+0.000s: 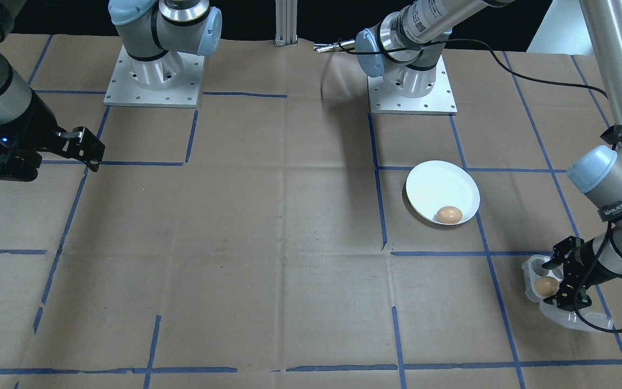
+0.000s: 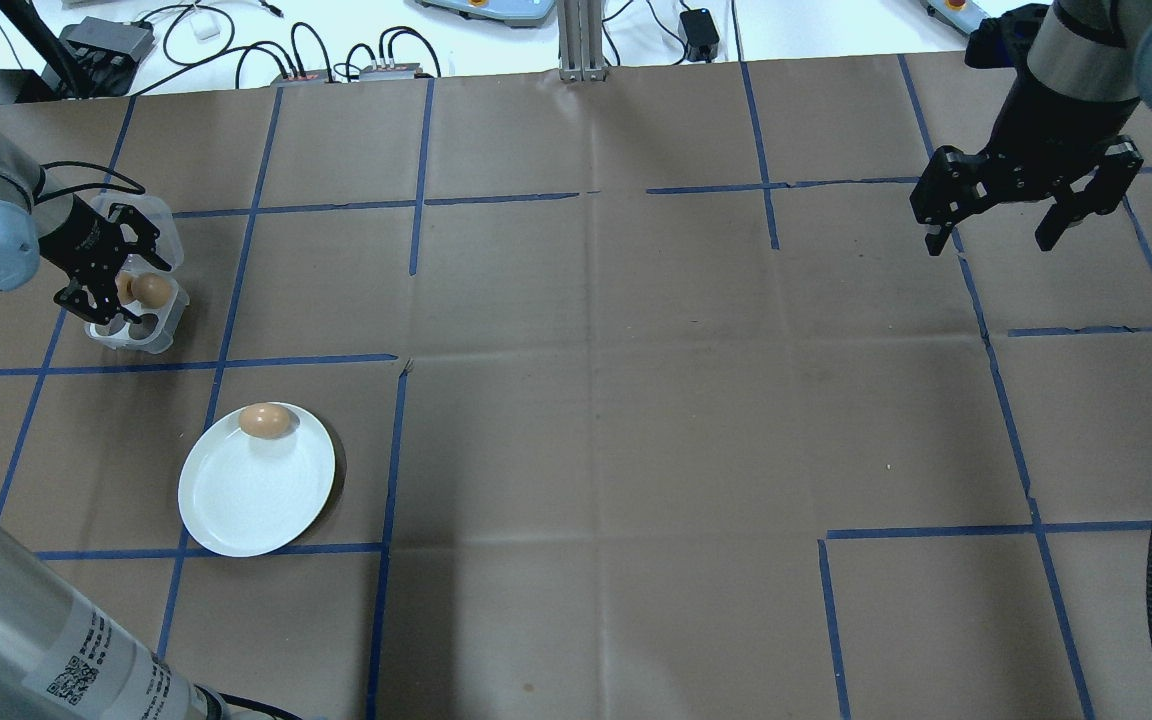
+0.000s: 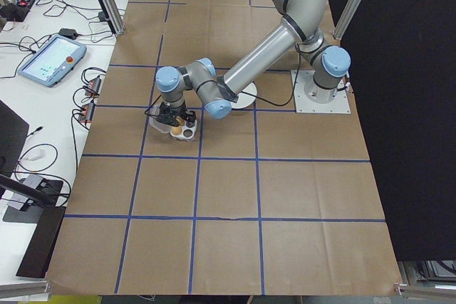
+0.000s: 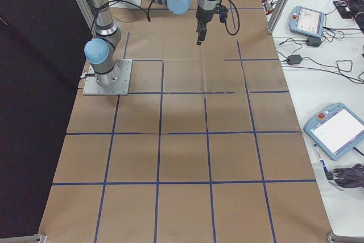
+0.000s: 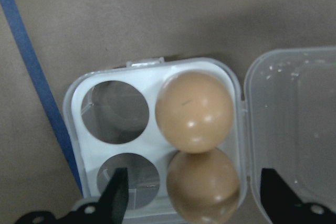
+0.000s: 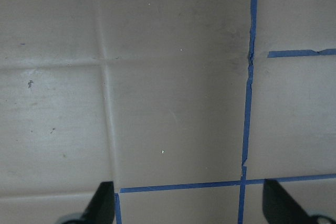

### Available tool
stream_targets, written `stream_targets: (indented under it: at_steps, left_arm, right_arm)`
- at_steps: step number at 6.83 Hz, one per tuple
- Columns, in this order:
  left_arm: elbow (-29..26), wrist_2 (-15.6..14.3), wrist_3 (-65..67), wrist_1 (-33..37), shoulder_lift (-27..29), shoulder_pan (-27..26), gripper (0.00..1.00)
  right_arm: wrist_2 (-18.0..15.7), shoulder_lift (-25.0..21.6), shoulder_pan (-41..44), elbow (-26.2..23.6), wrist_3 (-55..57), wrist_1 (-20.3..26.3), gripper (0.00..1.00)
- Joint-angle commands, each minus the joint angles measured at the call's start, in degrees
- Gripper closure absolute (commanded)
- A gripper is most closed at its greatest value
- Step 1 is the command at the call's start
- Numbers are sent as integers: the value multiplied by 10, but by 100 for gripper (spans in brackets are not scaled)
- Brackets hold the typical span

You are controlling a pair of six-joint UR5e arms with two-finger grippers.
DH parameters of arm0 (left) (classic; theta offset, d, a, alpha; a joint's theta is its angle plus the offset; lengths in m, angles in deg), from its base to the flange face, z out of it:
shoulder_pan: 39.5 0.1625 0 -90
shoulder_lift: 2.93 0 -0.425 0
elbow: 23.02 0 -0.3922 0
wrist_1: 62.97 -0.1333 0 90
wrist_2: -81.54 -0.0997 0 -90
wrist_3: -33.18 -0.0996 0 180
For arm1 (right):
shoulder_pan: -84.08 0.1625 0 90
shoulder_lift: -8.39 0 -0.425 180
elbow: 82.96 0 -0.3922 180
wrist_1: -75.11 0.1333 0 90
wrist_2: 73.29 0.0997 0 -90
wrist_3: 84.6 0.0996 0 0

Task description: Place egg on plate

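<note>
I take the egg carton as my landmark. The table, covered in brown paper with blue tape lines, carries everything. The white plate lies near the carton, on the robot's side of it, with one blue tape line between them. One egg rests on the plate at the rim nearest the carton. The carton is clear plastic, lid open and lying flat. Of its four cups I see two empty and two filled: the upper carton egg and the lower carton egg touch each other. The left gripper hangs directly above the carton, fingers spread wide on either side of the lower carton egg, holding nothing. The right gripper hovers far across the table from the carton, fingers apart and empty.
</note>
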Motion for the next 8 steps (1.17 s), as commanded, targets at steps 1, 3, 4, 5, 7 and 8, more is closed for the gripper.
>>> stream_targets:
  at_steps: [1, 3, 4, 5, 7, 8]
  left_arm:
    - [-2, 4, 6, 5, 1, 0, 50]
    - [-10, 7, 5, 19, -1, 0, 70]
    - [-23, 7, 3, 19, -8, 0, 80]
    - [-35, 4, -1, 21, -20, 0, 86]
    - [-23, 4, 0, 55, -58, 0, 89]
    - [-17, 1, 0, 69, -78, 0, 89]
  right_arm:
    - [0, 0, 0, 0, 0, 0, 0]
    - [0, 0, 0, 0, 0, 0, 0]
    - [0, 0, 0, 0, 0, 0, 0]
    - [0, 0, 0, 0, 0, 0, 0]
    - [0, 0, 0, 0, 0, 0, 0]
    - [0, 0, 0, 0, 0, 0, 0]
